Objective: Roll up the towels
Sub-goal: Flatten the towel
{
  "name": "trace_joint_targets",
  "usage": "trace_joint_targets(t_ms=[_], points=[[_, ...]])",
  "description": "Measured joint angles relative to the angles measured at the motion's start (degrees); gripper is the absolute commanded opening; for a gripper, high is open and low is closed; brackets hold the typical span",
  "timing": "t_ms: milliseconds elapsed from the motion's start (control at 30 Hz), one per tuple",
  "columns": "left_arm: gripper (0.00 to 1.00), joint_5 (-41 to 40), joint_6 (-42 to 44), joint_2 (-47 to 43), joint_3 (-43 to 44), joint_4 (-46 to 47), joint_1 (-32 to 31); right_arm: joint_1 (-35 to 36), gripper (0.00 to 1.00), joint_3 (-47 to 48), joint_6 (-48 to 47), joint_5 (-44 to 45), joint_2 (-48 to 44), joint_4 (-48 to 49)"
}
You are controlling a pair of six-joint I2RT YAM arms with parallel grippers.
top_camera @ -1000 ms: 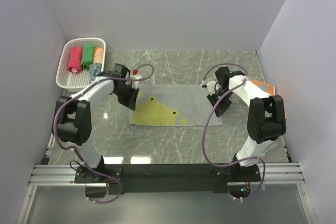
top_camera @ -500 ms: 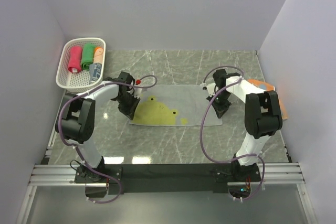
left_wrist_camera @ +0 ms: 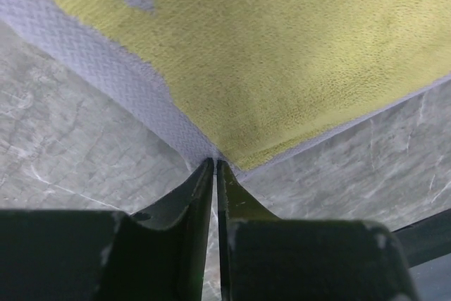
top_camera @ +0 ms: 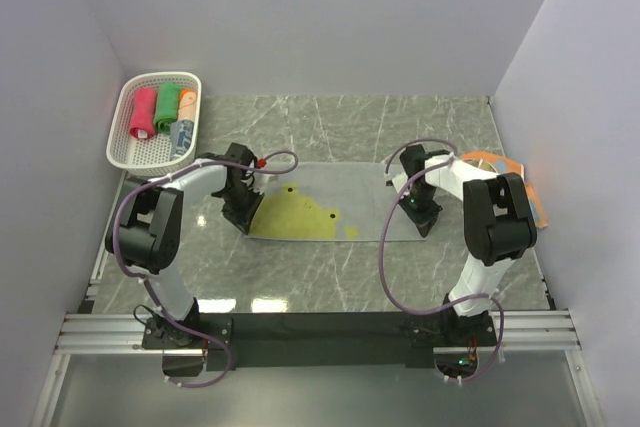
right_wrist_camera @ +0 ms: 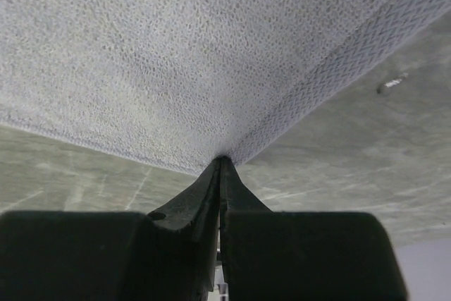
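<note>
A grey-blue towel point(top_camera: 345, 187) with a large yellow patch lies flat on the marble table. My left gripper point(top_camera: 243, 223) is at its near left corner. In the left wrist view the jaws point(left_wrist_camera: 214, 162) stand nearly together, pinching the towel's point(left_wrist_camera: 282, 61) corner at their tips. My right gripper point(top_camera: 425, 226) is at the near right corner. In the right wrist view it point(right_wrist_camera: 221, 159) is shut on the cloth point(right_wrist_camera: 211, 47), which puckers at the tips. Pink point(top_camera: 143, 113), green point(top_camera: 166, 105) and orange point(top_camera: 188, 100) rolled towels lie in the basket.
The white perforated basket point(top_camera: 122, 117) stands at the back left; a fourth roll, grey-blue point(top_camera: 181, 134), also lies in it. An orange cloth point(top_camera: 500, 162) lies flat by the right wall, behind the right arm. Purple cables loop over both arms.
Both grippers have moved toward me along the towel's side edges to its near corners, come down, and closed on the cloth.
</note>
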Motion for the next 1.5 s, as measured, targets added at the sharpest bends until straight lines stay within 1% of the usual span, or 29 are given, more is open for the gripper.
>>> trace_joint_targets(t_ms=[100,200,300,333,433,467,500,533,600,633,667,733,800,867,933,967,1033,1100,1200,1300,1500], points=[[0.13,-0.33,-0.26,-0.07,-0.39,0.55,0.39,0.02,0.04,-0.48,-0.04,2.14,0.00,0.22],[0.13,0.20,-0.76,-0.31,-0.83,0.85,1.44,-0.26,0.06,-0.63,-0.07,2.71,-0.09,0.13],[0.14,1.20,-1.07,-0.33,-0.92,0.81,2.40,-0.24,0.10,-0.46,-0.11,2.19,-0.22,-0.31],[0.14,1.29,-1.05,-0.31,-0.90,0.74,2.51,0.11,0.13,-0.31,-0.11,1.81,-0.22,-0.50],[0.20,1.68,-0.83,-0.17,-0.37,0.02,2.75,1.38,0.21,0.81,-0.15,0.20,-0.22,-1.40],[0.26,1.64,-0.55,0.00,0.13,-0.59,2.89,2.03,0.23,1.90,-0.24,-0.83,-0.22,-2.23],[0.29,1.75,-0.11,0.24,0.70,-1.01,3.04,2.36,0.26,3.19,-0.26,-2.10,-0.22,-2.80],[0.37,2.14,0.44,0.48,1.57,-1.60,3.28,2.69,0.35,4.81,-0.26,-3.39,-0.24,-3.48],[0.45,3.15,1.46,0.66,4.26,-3.43,3.65,2.62,0.43,8.00,-0.17,-5.81,-0.52,-4.02],[0.62,3.89,1.84,0.66,6.47,-4.81,3.89,2.14,0.53,9.86,-0.20,-7.17,-0.87,-4.35],[0.66,4.28,2.32,0.68,8.44,-5.31,4.04,1.42,0.54,11.89,-0.04,-8.31,-1.11,-4.98],[0.72,5.57,2.69,1.09,14.53,-6.54,4.70,-1.01,0.55,17.35,-0.09,-10.75,-1.38,-5.66],[0.72,7.08,2.91,2.54,21.42,-7.02,5.64,-3.41,0.55,22.29,0.17,-11.91,-1.03,-5.68],[0.68,7.63,2.93,4.81,27.65,-6.71,7.04,-5.46,0.50,28.13,0.61,-12.28,0.50,-5.75],[0.63,7.63,2.78,7.63,32.65,-5.62,8.63,-7.21,0.48,34.03,1.31,-12.41,3.45,-5.35],[0.57,7.56,2.49,9.22,34.75,-5.55,9.42,-7.85,0.47,36.72,1.60,-12.39,5.44,-5.35],[0.50,7.45,1.53,12.59,38.18,-4.44,10.75,-8.66,0.45,41.00,2.40,-12.39,9.51,-4.92],[0.48,7.17,0.33,16.74,41.62,-4.04,12.11,-9.01,0.42,44.28,3.08,-12.41,13.53,-5.01],[0.46,6.75,-1.11,20.96,43.69,-2.97,13.03,-9.07,0.38,47.87,4.09,-12.63,19.37,-5.09],[0.45,6.32,-1.99,22.80,43.93,-2.56,13.18,-9.07,0.37,49.68,4.94,-12.92,23.65,-5.03],[0.44,6.05,-3.04,23.45,44.92,-1.92,13.18,-8.76,0.34,49.09,5.79,-12.39,26.18,-4.09]])
